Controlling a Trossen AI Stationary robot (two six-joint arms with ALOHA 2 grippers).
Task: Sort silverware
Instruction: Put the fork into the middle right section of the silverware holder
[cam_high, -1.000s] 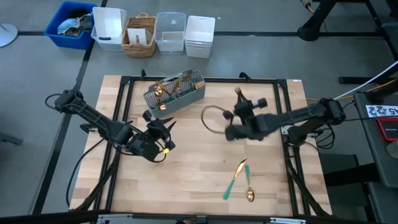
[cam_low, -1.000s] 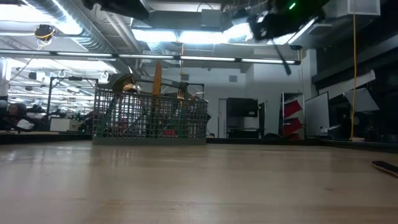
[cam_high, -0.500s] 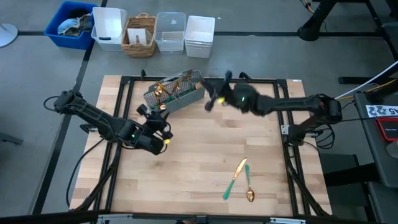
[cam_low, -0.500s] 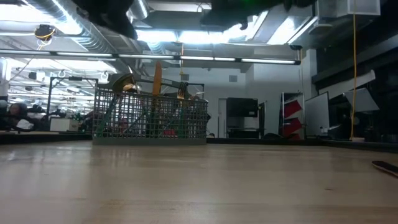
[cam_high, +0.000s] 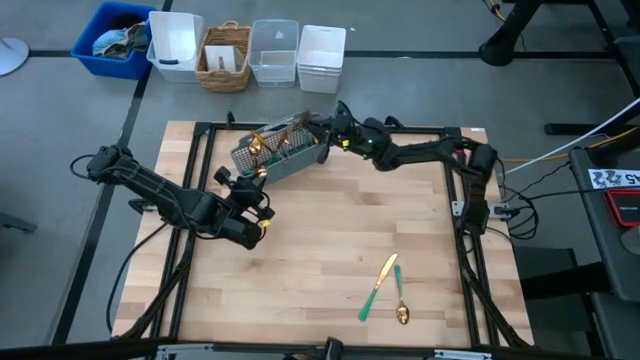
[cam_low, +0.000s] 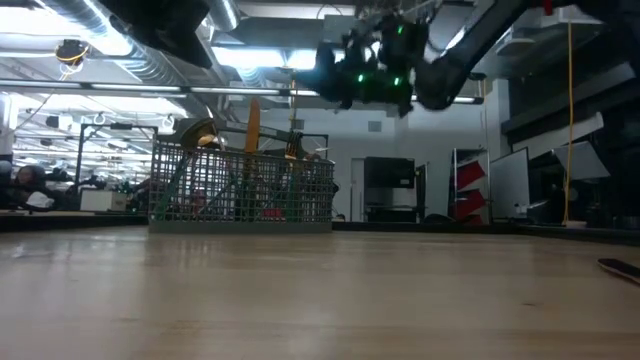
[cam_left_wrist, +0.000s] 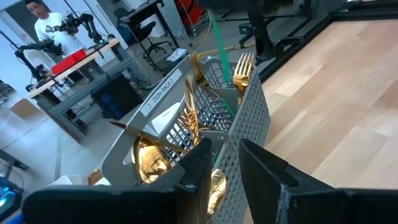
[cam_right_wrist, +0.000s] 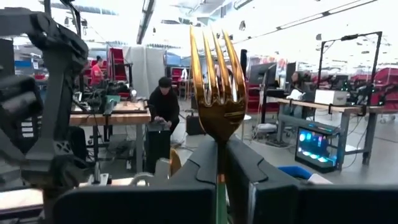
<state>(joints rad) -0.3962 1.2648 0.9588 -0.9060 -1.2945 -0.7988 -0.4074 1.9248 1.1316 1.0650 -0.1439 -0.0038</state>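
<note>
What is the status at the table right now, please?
Right hand shut on a fork, over the caddy. Left hand at the caddy's wall. Knife, spoon left.
</note>
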